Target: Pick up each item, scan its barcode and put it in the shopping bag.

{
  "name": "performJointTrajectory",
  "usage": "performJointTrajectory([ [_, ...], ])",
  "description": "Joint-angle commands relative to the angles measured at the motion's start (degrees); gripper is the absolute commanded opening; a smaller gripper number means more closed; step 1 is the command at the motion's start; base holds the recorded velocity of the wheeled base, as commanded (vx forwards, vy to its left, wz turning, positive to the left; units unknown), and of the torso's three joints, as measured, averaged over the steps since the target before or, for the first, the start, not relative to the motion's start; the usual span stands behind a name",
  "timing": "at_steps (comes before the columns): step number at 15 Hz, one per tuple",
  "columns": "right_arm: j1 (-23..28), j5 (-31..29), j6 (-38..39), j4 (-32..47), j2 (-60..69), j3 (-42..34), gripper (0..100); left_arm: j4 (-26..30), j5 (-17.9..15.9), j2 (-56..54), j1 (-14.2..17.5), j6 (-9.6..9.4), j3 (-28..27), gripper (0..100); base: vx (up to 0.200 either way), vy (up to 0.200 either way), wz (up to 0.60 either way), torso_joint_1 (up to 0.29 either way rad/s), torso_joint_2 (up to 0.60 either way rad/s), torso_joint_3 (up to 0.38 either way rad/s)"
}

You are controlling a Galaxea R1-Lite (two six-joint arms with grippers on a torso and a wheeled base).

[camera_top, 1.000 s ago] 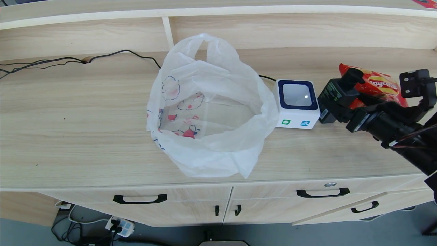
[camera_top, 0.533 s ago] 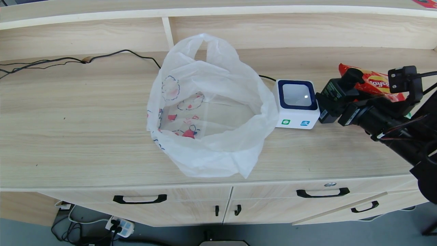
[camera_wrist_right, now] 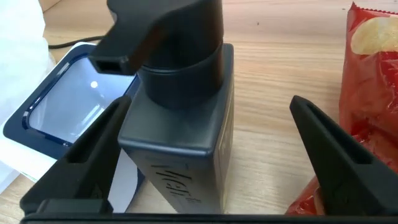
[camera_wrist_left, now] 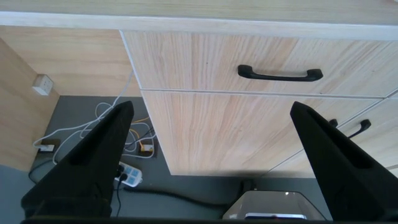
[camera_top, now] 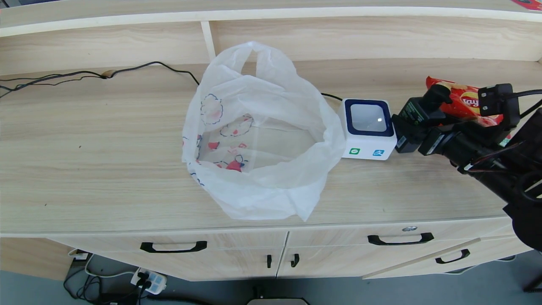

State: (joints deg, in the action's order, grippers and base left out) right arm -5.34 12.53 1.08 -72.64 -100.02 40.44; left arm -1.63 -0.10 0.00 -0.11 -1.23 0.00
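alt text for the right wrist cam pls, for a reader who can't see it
A dark pump bottle stands on the wooden counter between the spread fingers of the open right gripper, with a visible gap at one finger. A white barcode scanner with a blue-framed window sits close on one side of the bottle, a red chip bag on the other.

Nothing fancy in front of me, just a light wood counter (camera_top: 106, 178) with a black cable (camera_top: 127, 69) snaking across its back left. Underneath are drawers with black handles (camera_top: 173, 246), plus a white power strip (camera_top: 149, 281) on the floor.
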Motion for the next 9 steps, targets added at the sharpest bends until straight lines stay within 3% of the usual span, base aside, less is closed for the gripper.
performJointTrajectory([
  [1, 0.0, 0.0, 0.0, 0.0, 0.0, 0.0, 100, 0.0, 0.0, 0.1, 0.0, 0.0, 0.0, 100, 0.0, 0.0, 0.0, 0.0, 0.0, 0.0],
  [2, 0.0, 0.0, 0.1, 0.0, -0.1, -0.1, 0, 0.0, 0.0, 0.1, 0.0, 0.0, 0.0, 100, 0.0, 0.0, 0.0, 0.0, 0.0, 0.0],
  [9, -0.1, 0.0, 0.2, -0.1, -0.3, -0.7, 0, 0.0, 0.0, 0.1, 0.0, 0.0, 0.0, 100, 0.0, 0.0, 0.0, 0.0, 0.0, 0.0],
])
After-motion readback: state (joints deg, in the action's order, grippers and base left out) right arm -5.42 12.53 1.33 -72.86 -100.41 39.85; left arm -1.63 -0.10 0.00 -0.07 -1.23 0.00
